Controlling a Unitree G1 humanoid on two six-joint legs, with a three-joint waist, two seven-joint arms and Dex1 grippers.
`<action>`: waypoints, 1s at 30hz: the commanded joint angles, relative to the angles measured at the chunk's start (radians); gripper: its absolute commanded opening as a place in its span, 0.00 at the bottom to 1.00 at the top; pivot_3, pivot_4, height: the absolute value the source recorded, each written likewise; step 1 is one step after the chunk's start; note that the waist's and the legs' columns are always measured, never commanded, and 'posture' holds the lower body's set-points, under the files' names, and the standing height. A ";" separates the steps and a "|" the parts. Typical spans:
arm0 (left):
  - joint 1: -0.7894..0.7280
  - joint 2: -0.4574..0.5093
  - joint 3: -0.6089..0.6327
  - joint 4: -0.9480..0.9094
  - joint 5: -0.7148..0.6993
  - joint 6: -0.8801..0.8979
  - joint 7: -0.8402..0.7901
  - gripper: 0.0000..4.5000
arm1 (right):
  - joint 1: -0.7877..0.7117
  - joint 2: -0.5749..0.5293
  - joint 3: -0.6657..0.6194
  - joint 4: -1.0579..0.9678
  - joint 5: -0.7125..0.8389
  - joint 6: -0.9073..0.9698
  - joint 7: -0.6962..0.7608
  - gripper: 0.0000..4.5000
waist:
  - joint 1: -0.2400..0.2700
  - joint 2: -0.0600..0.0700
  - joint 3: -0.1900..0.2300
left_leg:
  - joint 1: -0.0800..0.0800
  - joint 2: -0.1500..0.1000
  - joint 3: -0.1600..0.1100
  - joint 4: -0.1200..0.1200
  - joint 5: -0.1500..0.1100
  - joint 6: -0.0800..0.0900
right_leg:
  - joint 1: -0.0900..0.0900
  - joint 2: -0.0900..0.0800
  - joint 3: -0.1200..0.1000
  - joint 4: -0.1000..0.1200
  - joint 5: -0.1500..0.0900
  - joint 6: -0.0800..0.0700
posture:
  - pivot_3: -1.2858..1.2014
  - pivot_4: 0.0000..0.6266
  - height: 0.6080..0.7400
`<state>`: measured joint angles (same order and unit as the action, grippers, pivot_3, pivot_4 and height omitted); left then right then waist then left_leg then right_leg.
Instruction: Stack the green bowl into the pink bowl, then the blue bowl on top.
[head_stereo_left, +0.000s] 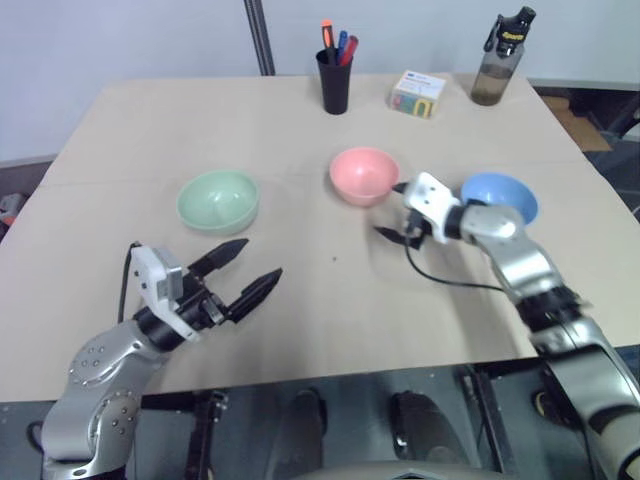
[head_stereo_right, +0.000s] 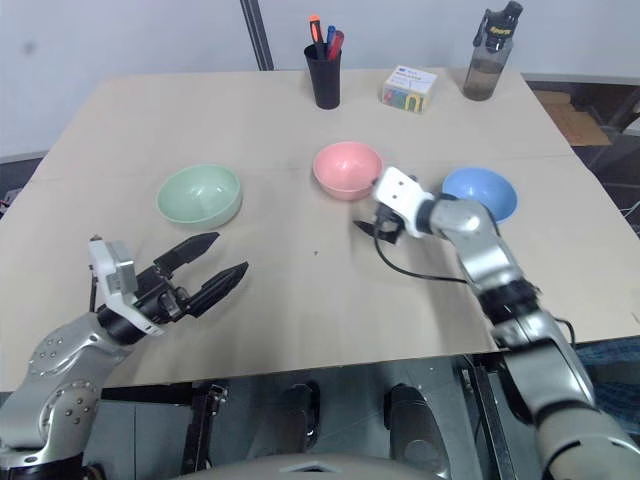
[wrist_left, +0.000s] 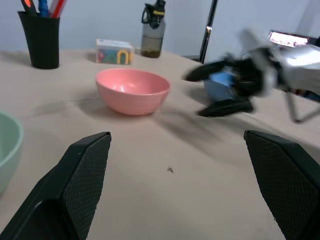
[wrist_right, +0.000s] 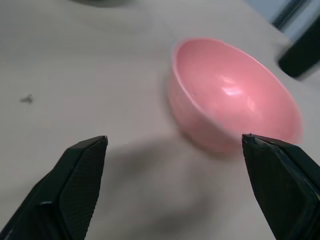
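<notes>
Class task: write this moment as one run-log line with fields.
stage: nothing stacked | left gripper: open, empty | right gripper: open, beside pink bowl | green bowl, blue bowl: apart on table

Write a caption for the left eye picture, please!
Three bowls wait unstacked: green bowl, pink bowl, blue bowl, with open right gripper beside the pink one.

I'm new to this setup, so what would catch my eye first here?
Three bowls in a row across the table: green bowl on the left, pink bowl in the middle, blue bowl on the right. The right pincer hangs open between pink and blue, close to the pink one; the left pincer is open near the green bowl.
</notes>
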<state>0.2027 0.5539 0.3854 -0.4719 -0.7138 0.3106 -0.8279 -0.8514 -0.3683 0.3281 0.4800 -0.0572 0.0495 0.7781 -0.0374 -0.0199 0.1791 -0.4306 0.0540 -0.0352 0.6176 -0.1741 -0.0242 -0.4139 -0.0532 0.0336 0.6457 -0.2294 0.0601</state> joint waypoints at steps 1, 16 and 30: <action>0.045 0.006 0.049 -0.073 -0.024 -0.030 -0.007 1.00 | -0.116 0.037 0.013 0.222 -0.055 -0.132 -0.010 1.00 | -0.001 0.000 0.000 | 0.000 0.000 0.000 -0.001 0.000 0.000 | 0.000 0.000 0.000 -0.001 0.000 0.000 | 0.52 0.24 1.00; 0.168 -0.029 0.078 -0.161 -0.019 -0.069 0.053 1.00 | -0.334 0.152 0.022 0.604 -0.183 -0.400 -0.004 0.00 | -0.004 0.001 0.001 | 0.001 0.001 0.001 -0.002 0.000 0.000 | -0.001 0.001 0.001 0.001 0.000 -0.001 | 0.52 0.24 1.00; 0.104 -0.010 0.052 -0.129 0.053 -0.007 0.206 1.00 | 0.113 0.011 0.079 -0.320 0.031 0.056 0.442 0.16 | -0.002 0.002 0.001 | 0.003 0.002 0.002 -0.002 0.000 0.000 | -0.001 0.002 0.002 0.002 0.000 0.000 | 0.52 0.24 1.00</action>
<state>0.3066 0.5307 0.4301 -0.5758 -0.6739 0.2926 -0.6439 -0.7432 -0.3549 0.4008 0.2164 -0.0312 0.0669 1.2313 -0.0392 -0.0181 0.1803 -0.4255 0.0561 -0.0336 0.6161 -0.1739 -0.0250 -0.4136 -0.0510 0.0353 0.6481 -0.2304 0.0613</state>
